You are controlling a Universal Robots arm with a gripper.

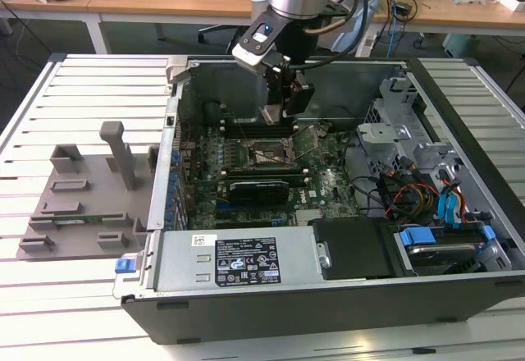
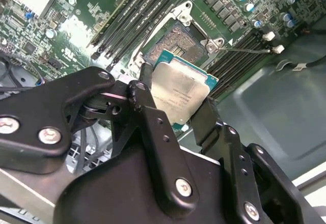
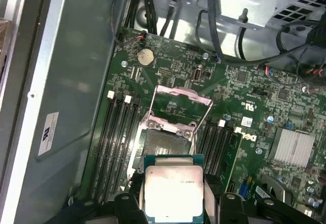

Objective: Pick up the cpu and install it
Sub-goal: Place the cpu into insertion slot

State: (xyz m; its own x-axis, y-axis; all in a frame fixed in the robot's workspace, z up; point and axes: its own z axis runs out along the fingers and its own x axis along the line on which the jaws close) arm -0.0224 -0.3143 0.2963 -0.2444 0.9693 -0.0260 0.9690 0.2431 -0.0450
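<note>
1. Gripper [image 1: 277,108]: at the end of the Universal Robots arm, lowered into the open computer case [image 1: 287,316] over the far part of the motherboard [image 1: 332,187].
2. Fingers [image 2: 153,122]: black, closed narrow on two opposite edges of the cpu, one finger on each side, as both wrist views show.
3. Cpu [image 2: 179,92]: small flat square chip with a silvery-grey metal top and a green edge. It is held in the fingers above the board, just beside and partly over the socket, and is not seated in it. The metal top faces both wrist cameras.
4. Socket [image 3: 165,143]: black frame, open, contact field bare. Its metal load plate [image 3: 182,98] is swung up and the wire levers are released.
5. Memory slots [image 3: 119,142]: long black rows flanking the socket on both sides.
6. Coin cell [image 3: 145,56]: round, silver, on the board beyond the load plate.
7. Heatsink [image 3: 293,147]: finned, silver, on the board well apart from the socket.
8. Power supply [image 1: 238,258]: grey box with a label, at the case's near side in the exterior view.
9. Drive cage [image 1: 394,115]: perforated metal, at the exterior view's right inside the case.
10. Grey plastic tray [image 1: 82,205]: has upright posts and lies on the white slatted tabletop [image 1: 49,295], just beside the case at the exterior view's left.
</note>
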